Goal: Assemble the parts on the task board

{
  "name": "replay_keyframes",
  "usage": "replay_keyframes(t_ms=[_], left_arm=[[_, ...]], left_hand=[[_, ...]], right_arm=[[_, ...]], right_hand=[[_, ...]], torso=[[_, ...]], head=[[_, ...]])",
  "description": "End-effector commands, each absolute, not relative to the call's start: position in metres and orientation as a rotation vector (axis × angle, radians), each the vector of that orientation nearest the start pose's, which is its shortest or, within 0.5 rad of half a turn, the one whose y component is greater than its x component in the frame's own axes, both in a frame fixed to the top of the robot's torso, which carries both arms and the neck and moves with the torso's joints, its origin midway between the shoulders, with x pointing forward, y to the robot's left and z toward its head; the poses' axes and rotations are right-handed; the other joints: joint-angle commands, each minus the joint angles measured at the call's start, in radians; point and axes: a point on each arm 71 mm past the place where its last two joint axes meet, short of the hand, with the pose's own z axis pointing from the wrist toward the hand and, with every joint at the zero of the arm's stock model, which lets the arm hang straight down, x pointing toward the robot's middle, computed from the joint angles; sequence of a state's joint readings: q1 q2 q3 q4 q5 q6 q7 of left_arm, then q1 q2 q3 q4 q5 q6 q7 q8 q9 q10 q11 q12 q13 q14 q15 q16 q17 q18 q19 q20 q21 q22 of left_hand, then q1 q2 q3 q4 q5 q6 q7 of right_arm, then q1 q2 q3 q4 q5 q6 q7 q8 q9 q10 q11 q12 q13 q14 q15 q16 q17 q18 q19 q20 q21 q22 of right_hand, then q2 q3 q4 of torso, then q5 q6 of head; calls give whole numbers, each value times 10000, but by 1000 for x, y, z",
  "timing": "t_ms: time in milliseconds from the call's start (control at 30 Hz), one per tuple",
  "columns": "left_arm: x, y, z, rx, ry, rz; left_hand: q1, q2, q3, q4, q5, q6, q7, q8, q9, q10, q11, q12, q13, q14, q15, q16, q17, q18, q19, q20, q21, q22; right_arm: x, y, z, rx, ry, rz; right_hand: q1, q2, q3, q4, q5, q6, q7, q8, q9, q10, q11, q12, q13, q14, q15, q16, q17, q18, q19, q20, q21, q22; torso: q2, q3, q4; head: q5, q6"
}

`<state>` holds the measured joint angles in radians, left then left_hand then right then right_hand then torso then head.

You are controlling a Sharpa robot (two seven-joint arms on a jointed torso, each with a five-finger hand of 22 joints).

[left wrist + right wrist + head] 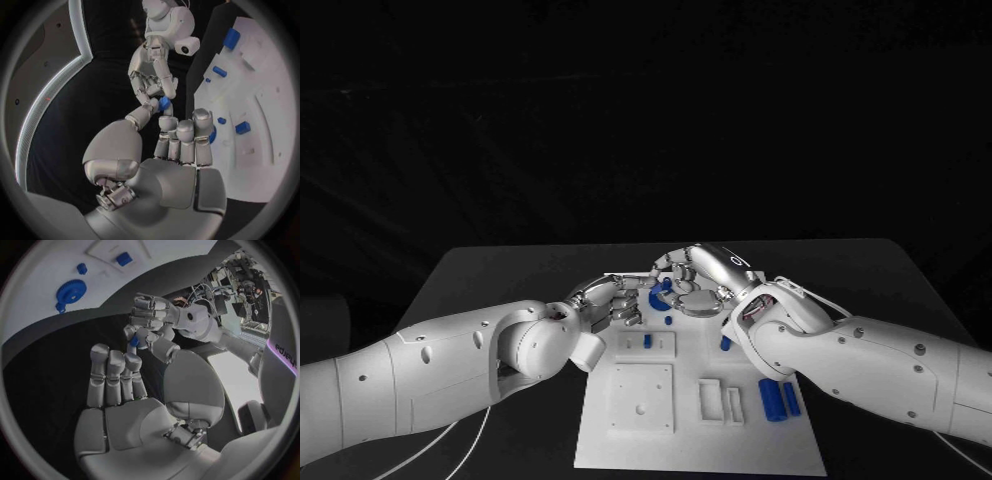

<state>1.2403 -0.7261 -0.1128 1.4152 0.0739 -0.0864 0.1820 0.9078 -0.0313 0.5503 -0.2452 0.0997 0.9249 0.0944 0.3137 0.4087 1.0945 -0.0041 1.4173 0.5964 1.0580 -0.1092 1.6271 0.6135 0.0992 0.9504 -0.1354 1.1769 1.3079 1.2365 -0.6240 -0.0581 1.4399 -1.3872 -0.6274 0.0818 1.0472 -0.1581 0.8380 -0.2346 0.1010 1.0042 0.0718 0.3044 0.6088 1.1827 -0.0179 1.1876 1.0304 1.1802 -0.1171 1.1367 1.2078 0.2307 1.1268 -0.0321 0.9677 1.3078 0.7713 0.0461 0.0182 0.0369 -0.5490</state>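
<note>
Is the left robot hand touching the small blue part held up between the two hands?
Touching. In the right wrist view the left robot hand pinches the small blue part at its fingertips; the left wrist view shows that part meeting the right robot hand.

White task board (646,440) lying flat in the middle of the black table, long side running away from the robot. Two blue bars (779,398) side by side on its right part, just right of two white slotted blocks (721,400). Square white plate (642,397) with small holes on the left part, a smaller white block (645,343) with two slots beyond it. Small blue peg (726,343) upright near the right edge. Blue gear (70,292) flat on the board's far end, a small blue block (124,259) and a small blue stud (82,268) close by. Small blue part (164,103) held off the board between the fingertips of both hands.
</note>
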Motion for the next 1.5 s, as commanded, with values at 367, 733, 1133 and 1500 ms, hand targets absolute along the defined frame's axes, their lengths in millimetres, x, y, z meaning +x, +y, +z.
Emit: replay_keyframes(t_ms=[367, 733, 1133, 1500], left_arm=[[499, 167, -202, -11839, 17630, -16399], [501, 170, -201, -11625, 17305, -16030], [502, 172, -201, -11730, 17051, -15775], [502, 174, -201, -12229, 16530, -15647]], left_hand=[[476, 311, 125, -176, -63, 26, 89, 122, 73, -2, -66, -30, -4, 39, -92, 11, -17, 295, -53, -731, 87, 87], [1217, 440, 189, -440, 104, 774, -145, 554, 281, 158, -286, -82, -41, 79, -286, 43, -33, 264, -56, -777, 130, 82], [1305, 532, 150, -420, 534, 1108, -280, 739, 503, 333, -417, -207, -108, 107, -413, 30, -71, 218, -64, -812, 114, 49], [1228, 520, 155, -412, 933, 1173, -328, 784, 696, 446, -466, -266, -125, 190, -464, 24, -102, 206, 9, -861, 127, 20]], right_arm=[[491, -108, -153, -1892, 13190, 9393], [491, -109, -154, -1939, 13344, 9435], [492, -112, -154, -1737, 13326, 9292], [494, -118, -148, -1347, 12381, 8418]], right_hand=[[-11, 70, 97, 118, 41, 244, 183, 26, 176, -75, -28, -33, 16, -44, -10, 55, 13, 311, -59, 7, 73, 34], [-29, 63, 68, 90, 49, 238, 187, 12, 173, -86, -24, -34, 22, -54, -7, 55, 14, 311, -72, 11, 77, 33], [-408, -238, -1248, -458, 1324, -267, 362, -337, 99, -286, 144, -157, -9, -219, 122, -44, -45, 311, -260, 89, 38, -44], [-498, -917, -3426, -572, 2005, -987, 682, -670, 103, -1208, 462, -647, -265, -1144, 490, -548, -274, 277, -1333, 543, -601, -265]], torso=[[3, 4, 3], [1, 7, -6], [-4, 3, -1], [0, -1, -3]], head=[[0, -13], [8, -28], [12, -26], [43, 59]])
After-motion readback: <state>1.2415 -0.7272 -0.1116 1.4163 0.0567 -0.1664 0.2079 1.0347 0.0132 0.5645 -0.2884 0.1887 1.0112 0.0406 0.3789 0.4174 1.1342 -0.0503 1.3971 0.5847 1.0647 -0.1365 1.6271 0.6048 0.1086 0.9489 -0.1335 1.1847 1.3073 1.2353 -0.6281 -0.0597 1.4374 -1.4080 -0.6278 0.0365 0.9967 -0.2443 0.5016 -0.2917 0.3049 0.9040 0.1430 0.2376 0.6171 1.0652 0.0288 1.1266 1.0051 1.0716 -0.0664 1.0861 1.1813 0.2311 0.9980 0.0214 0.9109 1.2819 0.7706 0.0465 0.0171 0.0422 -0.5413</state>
